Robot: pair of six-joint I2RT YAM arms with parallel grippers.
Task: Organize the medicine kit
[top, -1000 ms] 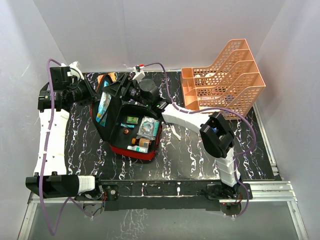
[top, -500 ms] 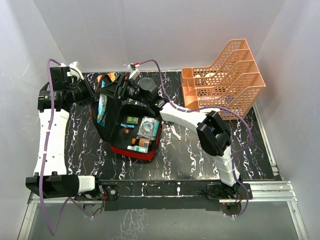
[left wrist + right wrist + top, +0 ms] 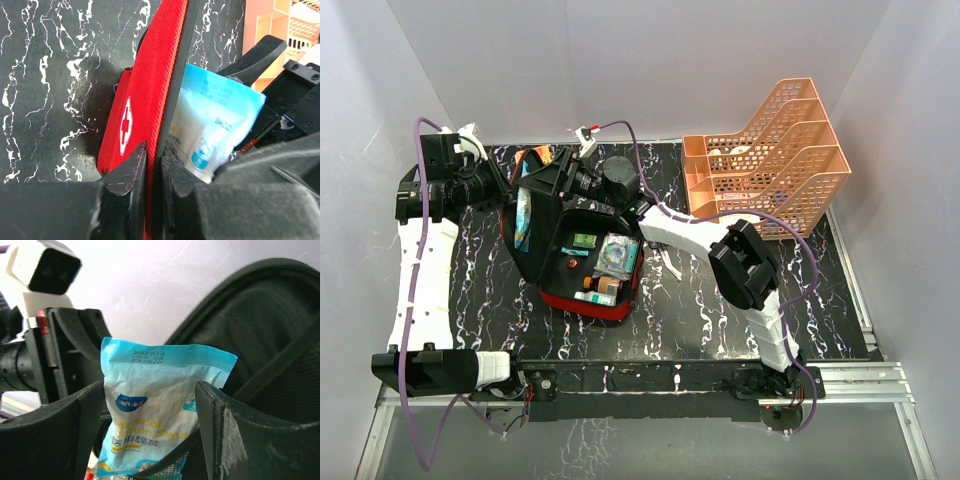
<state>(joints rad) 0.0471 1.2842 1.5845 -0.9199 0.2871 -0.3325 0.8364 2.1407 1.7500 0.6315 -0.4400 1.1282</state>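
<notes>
Where the right wrist camera looks out between its own fingers, a light-blue packet (image 3: pixel 165 370) shows a printed date, 2025/03/24, above two smaller lines too fine to read with certainty. Below them sit a dark blue oval logo with Chinese characters and pale lettering that begins "Medical Cotton Sw". The right gripper (image 3: pixel 148 387) is spread wide, one finger on either side of the packet. The packet's lower part is tucked behind the black mesh pocket (image 3: pixel 260 355) of the lid.

The left gripper (image 3: pixel 152 160) is pinched tight on the red fabric edge of the lid (image 3: pixel 150 75), whose outer face carries a red cross on a white circle (image 3: pixel 125 125).

The medicine kit (image 3: pixel 585 302) lies open left of centre on the black marbled table (image 3: pixel 700 310), with small boxes in its base. Its lid stands upright along the left side, inner face turned right. The base runs from the far left toward the near right, its near corner short of the table's front edge. Bare table lies to its right, and the orange tiered tray (image 3: pixel 770 170) stands well apart in the far right corner.
</notes>
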